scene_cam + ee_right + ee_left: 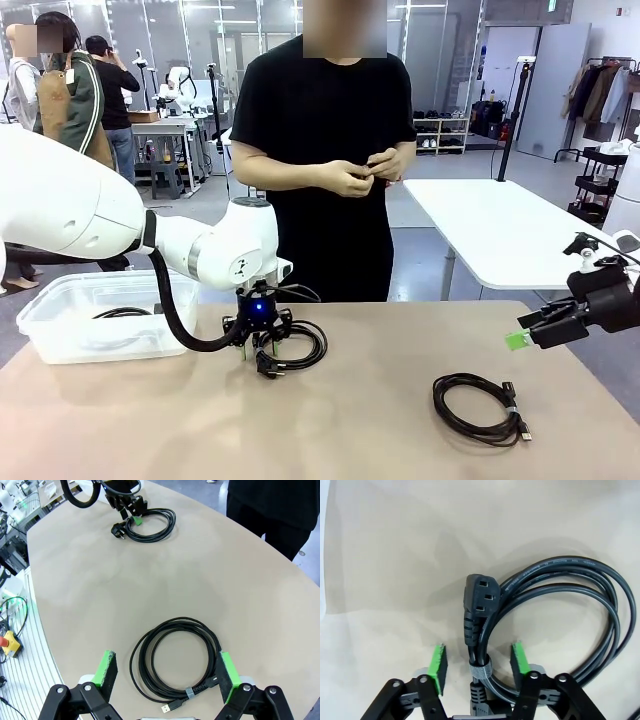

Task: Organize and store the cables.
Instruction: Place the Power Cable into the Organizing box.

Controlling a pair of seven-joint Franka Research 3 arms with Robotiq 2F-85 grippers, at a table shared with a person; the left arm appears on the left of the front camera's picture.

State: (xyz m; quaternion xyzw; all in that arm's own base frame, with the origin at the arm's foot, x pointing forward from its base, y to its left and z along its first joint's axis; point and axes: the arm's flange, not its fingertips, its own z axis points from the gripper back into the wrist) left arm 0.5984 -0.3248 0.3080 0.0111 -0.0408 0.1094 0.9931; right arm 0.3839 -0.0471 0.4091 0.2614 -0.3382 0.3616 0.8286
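While one coil (122, 313) already lies in the clear bin (60, 345) at left, two cables are left on the tabletop (380, 440). My left jaws straddle the power cord (480, 600) at its band (480, 669), part open and not gripping. My right jaws hang wide near the thin cable (140, 662).

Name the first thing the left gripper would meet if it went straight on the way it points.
The left gripper would likely meet the power cable at its band, with the table beneath.
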